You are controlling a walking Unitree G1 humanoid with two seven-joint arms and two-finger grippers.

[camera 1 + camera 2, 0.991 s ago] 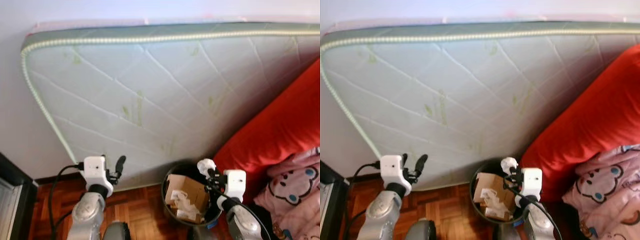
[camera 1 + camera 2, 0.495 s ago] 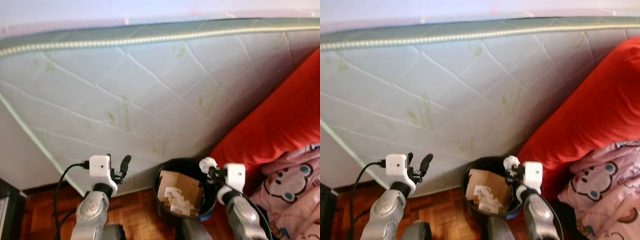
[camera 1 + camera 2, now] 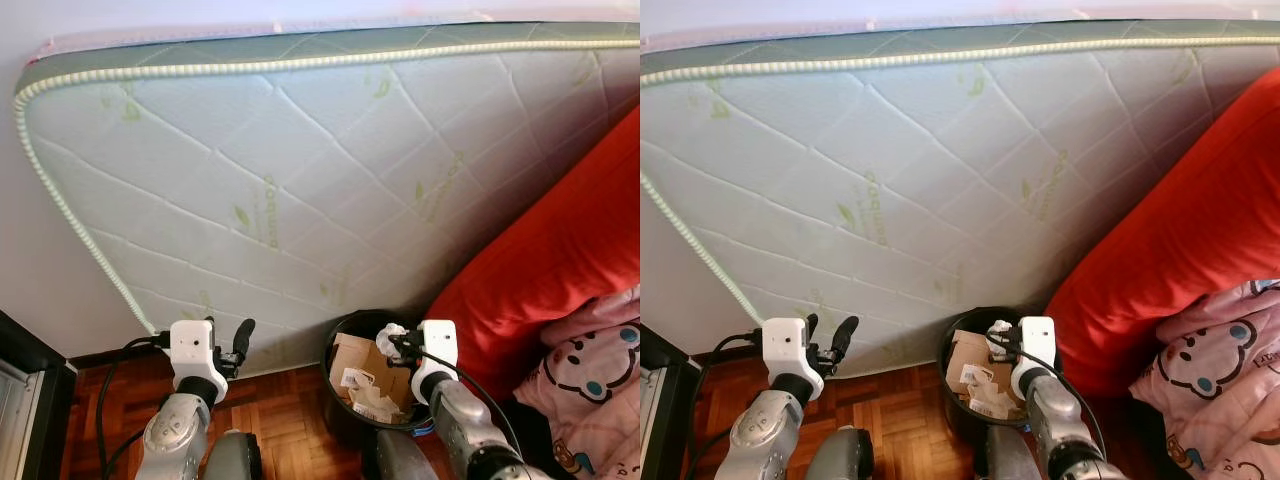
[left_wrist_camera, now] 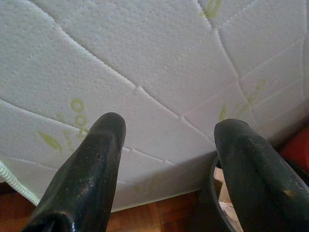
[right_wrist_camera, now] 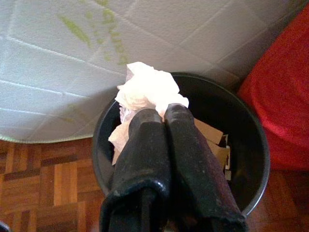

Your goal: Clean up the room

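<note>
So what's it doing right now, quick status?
Right gripper shut on crumpled tissue, held over the black bin. Left gripper open, idle, facing the mattress. Bin already holds cardboard scraps. Nothing blocks the drop.

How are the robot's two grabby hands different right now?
The right gripper is shut on a crumpled white tissue; the left gripper is open and holds nothing. The right gripper sits over the black trash bin; the left gripper is off to the bin's side, pointing at the mattress. Both have two long black fingers.
</note>
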